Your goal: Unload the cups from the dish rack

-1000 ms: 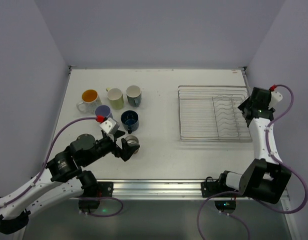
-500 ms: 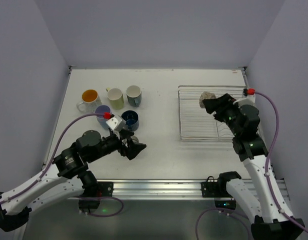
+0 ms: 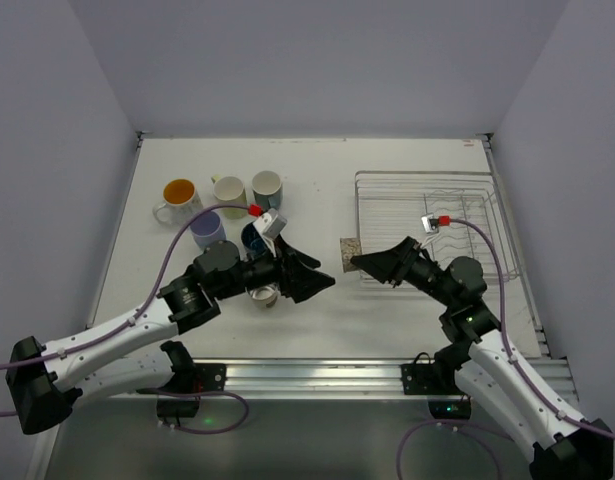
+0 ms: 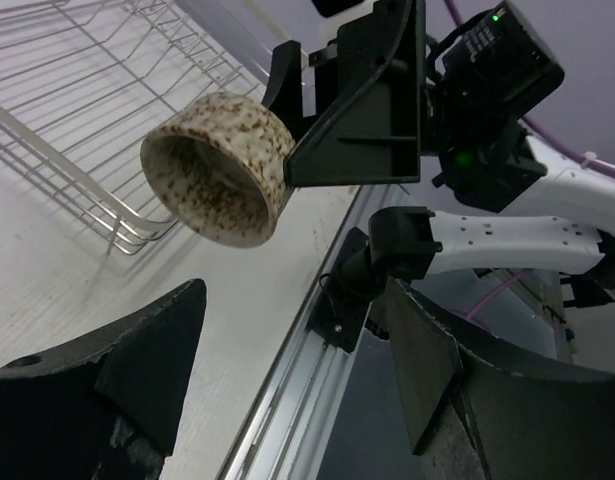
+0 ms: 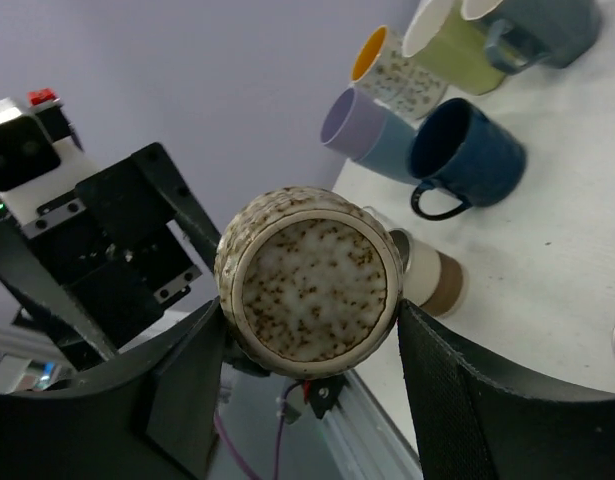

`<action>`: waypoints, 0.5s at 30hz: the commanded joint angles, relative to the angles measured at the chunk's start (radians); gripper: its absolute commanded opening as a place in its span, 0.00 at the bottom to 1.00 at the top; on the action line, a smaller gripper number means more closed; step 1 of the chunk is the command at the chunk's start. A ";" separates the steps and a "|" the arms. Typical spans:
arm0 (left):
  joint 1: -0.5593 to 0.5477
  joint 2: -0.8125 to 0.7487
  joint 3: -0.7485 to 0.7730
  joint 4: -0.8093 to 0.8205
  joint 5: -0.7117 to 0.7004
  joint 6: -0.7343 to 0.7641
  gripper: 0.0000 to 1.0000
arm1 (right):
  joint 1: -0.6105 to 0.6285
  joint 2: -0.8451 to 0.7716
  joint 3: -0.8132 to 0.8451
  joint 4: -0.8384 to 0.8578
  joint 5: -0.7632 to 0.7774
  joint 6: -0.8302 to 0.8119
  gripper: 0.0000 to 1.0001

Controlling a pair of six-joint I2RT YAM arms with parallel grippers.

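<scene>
Right gripper (image 3: 361,261): jaws clamped across the sides of the speckled cream cup (image 4: 219,170), fingers seated toward its base; cup held on its side in the air, mouth pointing at the left gripper (image 3: 322,276); position: over the table (image 3: 317,170), just left of the dish rack (image 3: 392,240) and outside it; no other cup shows in the rack

Left gripper: jaws spread wide, nothing between them; tips near the cup's mouth but apart from it

Judged step: hand-over, right to left

Notes for doing it well:
- bring the left jaws around the wall near the rim, where the right fingers leave bare surface; avoid finger-on-finger contact
- line up the left jaws square to the cup's axis; the cup is squat, so little wall is free
- close firmly on the rigid wall before the right lets go; release only once the grip looks seated
- draw apart along the cup's axis

Beyond: navy mug (image 3: 255,238), lavender cup (image 3: 207,228), orange-inside mug (image 3: 178,192) stand grouped at the left; a small cup (image 3: 267,295) sits just under the left arm, so swing clear of it
</scene>
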 commanded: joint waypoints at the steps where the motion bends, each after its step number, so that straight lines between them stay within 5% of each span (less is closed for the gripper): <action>1: 0.001 0.021 0.007 0.175 0.044 -0.088 0.75 | 0.013 -0.012 -0.047 0.282 -0.107 0.115 0.33; 15: -0.010 0.118 -0.019 0.282 0.051 -0.142 0.64 | 0.123 0.037 -0.131 0.454 -0.086 0.169 0.33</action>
